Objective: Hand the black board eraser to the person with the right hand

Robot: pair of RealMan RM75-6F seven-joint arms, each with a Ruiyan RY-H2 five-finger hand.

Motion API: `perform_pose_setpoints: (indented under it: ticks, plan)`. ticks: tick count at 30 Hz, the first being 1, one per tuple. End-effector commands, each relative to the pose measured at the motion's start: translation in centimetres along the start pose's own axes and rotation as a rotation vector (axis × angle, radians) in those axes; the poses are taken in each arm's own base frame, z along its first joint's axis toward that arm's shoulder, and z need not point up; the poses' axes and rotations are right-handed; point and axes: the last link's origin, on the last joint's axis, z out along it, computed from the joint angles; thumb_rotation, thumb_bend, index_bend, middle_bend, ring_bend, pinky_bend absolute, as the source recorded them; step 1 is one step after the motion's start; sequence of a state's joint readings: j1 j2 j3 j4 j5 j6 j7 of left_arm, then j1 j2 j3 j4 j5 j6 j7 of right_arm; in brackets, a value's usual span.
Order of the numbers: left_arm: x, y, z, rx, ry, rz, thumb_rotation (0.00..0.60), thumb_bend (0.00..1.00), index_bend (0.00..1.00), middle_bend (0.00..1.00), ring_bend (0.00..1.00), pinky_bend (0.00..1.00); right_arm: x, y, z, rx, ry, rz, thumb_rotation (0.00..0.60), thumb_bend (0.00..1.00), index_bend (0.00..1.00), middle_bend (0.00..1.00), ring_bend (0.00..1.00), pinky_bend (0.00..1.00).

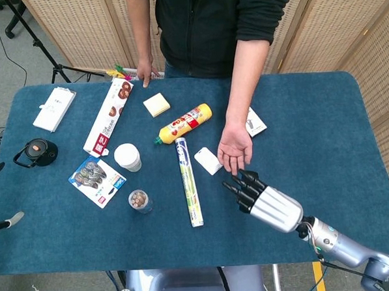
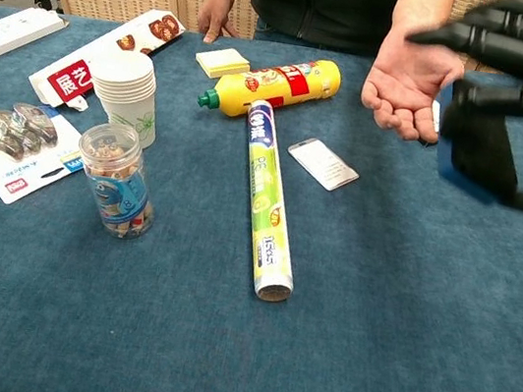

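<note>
Robot hand (image 1: 266, 199) w/ eraser (image 2: 479, 141), blue tabletop (image 1: 324, 132)

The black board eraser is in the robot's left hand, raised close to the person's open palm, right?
Not the left. The chest view shows the right hand holding the black board eraser, raised close to the person's open palm.

Robot's right hand (image 1: 266, 201) is just in front of the person's open palm (image 1: 234, 148). Left of the palm: flat white card (image 1: 208, 160), then long paper-wrapped roll (image 1: 188, 181). Yellow squeeze bottle (image 1: 183, 123) lies behind the roll.
</note>
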State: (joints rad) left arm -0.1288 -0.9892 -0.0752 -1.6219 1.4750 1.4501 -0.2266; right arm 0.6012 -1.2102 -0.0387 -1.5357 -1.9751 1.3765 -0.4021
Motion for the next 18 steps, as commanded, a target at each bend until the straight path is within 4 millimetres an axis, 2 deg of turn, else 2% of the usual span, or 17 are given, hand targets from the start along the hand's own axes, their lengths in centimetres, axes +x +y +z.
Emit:
perform_pose_setpoints:
  ticks: [1, 7, 13, 18]
  plan:
    - [0.0, -0.1, 0.1, 0.002, 0.000, -0.001, 0.600, 0.00, 0.00, 0.00, 0.00, 0.00, 1.0, 0.6, 2.1, -0.037, 0.044, -0.017, 0.600, 0.68, 0.59, 0.00, 0.00, 0.06]
    - [0.0, -0.1, 0.2, 0.003, -0.001, -0.003, 0.600, 0.00, 0.00, 0.00, 0.00, 0.00, 0.1, 0.8, 5.0, -0.036, 0.007, -0.078, 0.600, 0.68, 0.59, 0.00, 0.00, 0.06]
    - [0.2, -0.4, 0.3, 0.011, 0.001, -0.012, 0.600, 0.00, 0.00, 0.00, 0.00, 0.00, -0.7, 1.1, 8.7, -0.073, -0.007, -0.199, 0.600, 0.68, 0.59, 0.00, 0.00, 0.06]
    - [0.4, -0.6, 0.3, 0.013, 0.003, -0.019, 0.600, 0.00, 0.00, 0.00, 0.00, 0.00, -1.2, 2.0, 10.1, -0.103, -0.037, -0.290, 0.600, 0.68, 0.59, 0.00, 0.00, 0.06]
